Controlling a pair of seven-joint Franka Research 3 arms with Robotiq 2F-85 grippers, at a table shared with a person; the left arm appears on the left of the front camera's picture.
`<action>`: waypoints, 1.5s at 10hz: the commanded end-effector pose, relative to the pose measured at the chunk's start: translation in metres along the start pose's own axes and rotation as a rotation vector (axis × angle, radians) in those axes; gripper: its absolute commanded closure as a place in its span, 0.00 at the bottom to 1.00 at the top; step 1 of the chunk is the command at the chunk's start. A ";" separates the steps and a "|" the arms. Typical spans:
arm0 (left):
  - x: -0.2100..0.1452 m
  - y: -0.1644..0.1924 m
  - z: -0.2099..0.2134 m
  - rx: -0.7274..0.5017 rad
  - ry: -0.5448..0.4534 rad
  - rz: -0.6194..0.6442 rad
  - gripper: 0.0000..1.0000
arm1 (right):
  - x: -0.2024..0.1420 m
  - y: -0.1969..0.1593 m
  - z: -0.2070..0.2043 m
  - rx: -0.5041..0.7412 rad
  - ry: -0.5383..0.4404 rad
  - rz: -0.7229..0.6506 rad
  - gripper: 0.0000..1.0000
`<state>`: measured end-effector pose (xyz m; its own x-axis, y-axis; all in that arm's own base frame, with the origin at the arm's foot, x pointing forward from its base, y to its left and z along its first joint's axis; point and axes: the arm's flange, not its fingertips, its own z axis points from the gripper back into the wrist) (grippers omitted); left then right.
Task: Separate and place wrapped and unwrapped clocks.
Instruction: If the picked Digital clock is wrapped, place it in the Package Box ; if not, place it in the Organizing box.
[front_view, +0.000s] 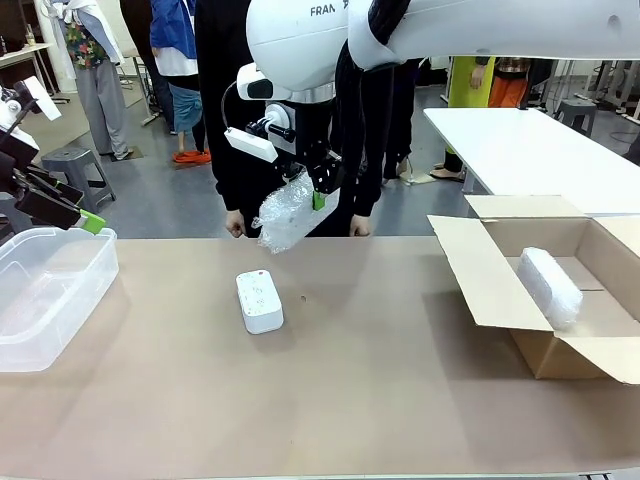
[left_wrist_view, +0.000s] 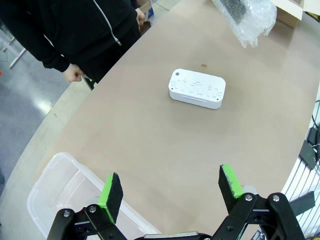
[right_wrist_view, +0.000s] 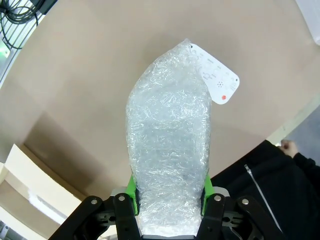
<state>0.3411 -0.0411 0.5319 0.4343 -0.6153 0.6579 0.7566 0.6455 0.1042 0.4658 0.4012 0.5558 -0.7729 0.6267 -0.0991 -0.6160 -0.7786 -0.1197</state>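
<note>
My right gripper (front_view: 318, 196) hangs above the table's far middle, shut on a wrapped clock (front_view: 288, 213) in crinkly bubble wrap. The right wrist view has this bundle (right_wrist_view: 169, 145) standing up between the green pads (right_wrist_view: 132, 187) of that gripper (right_wrist_view: 169, 191). Below it on the table lies the unwrapped clock (front_view: 259, 300), bare white plastic, also seen as a white block (left_wrist_view: 197, 89) and as a corner past the bundle (right_wrist_view: 220, 80). Another wrapped clock (front_view: 550, 285) lies in the cardboard box (front_view: 480, 270). My left gripper (left_wrist_view: 171, 187) stands open over the table's left end, with nothing between its fingers.
A clear plastic bin (front_view: 45, 300) sits at the table's left end, right under my left gripper (front_view: 82, 217). The open cardboard box takes up the right end. A person in black (left_wrist_view: 75, 30) stands at the far edge with hands (front_view: 236, 224) near the table.
</note>
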 end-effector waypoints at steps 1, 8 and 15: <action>-0.001 0.001 -0.001 -0.011 -0.007 0.006 0.00 | 0.000 0.000 0.000 0.000 0.000 0.000 0.48; -0.001 0.001 -0.001 -0.011 -0.007 0.006 0.00 | -0.081 0.142 0.077 -0.228 0.063 -1.277 0.48; -0.001 0.001 -0.001 -0.011 -0.007 0.006 0.00 | -0.138 0.236 0.026 -0.454 -0.138 -1.880 0.48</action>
<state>0.3411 -0.0408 0.5320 0.4349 -0.6147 0.6580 0.7558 0.6464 0.1043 0.4190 0.0823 0.5632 0.7972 0.4026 0.4499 -0.3880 0.9126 -0.1291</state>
